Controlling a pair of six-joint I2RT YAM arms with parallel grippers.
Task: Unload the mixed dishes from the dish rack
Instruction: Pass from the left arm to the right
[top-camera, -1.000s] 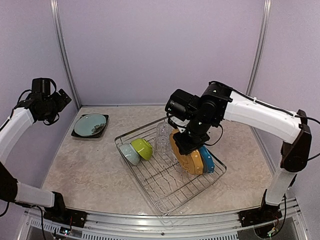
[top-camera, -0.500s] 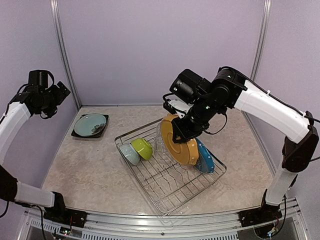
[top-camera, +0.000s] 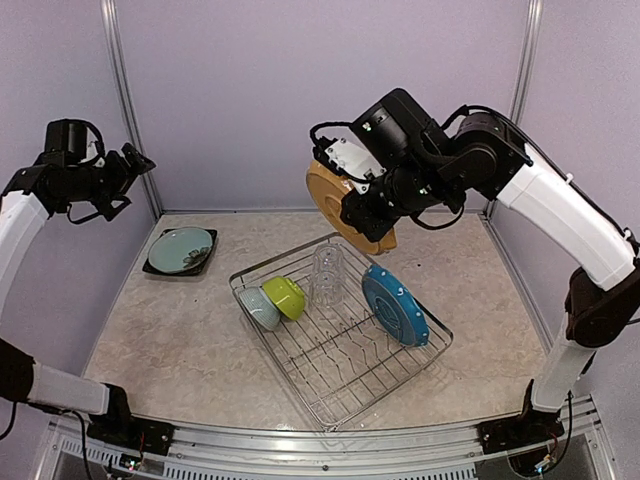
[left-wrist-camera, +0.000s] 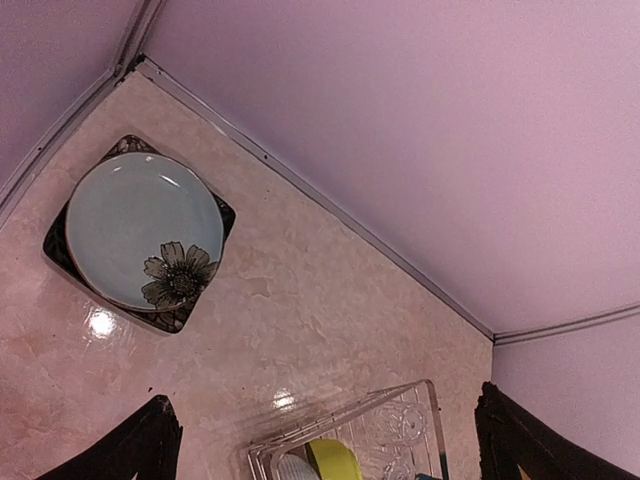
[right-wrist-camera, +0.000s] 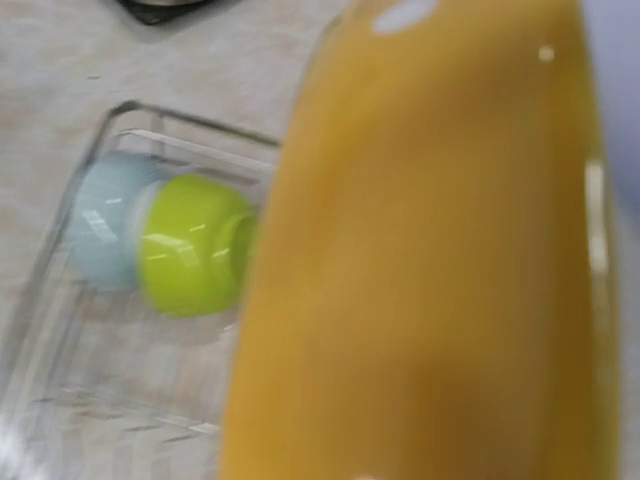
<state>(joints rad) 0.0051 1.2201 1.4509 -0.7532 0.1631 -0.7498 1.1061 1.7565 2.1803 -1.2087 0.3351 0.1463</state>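
Orange-dotted plate (top-camera: 325, 190) is up in the air, clenched by its rim in the right hand (top-camera: 362, 215) over the far edge of the dish rack (top-camera: 320, 372)!

We see the plate on edge, clear of the wires. The pale teal plate (top-camera: 182, 247) sits on the black square plate (top-camera: 150, 268) at the far-left corner of the tabletop (top-camera: 170, 340). That likely drop spot lies well left of the load and below it. The left hand (top-camera: 138, 163) hangs released and empty above that corner, nearer to it. In the rack we spot the blue-dotted plate (top-camera: 395, 305) by the right side, the lime bowl (top-camera: 285, 296) and pale-blue bowl (top-camera: 259, 308) by the left, and clear glasses (top-camera: 327, 272) between. The right wrist view is a blur of orange, so we can't make out fingers or dots there.
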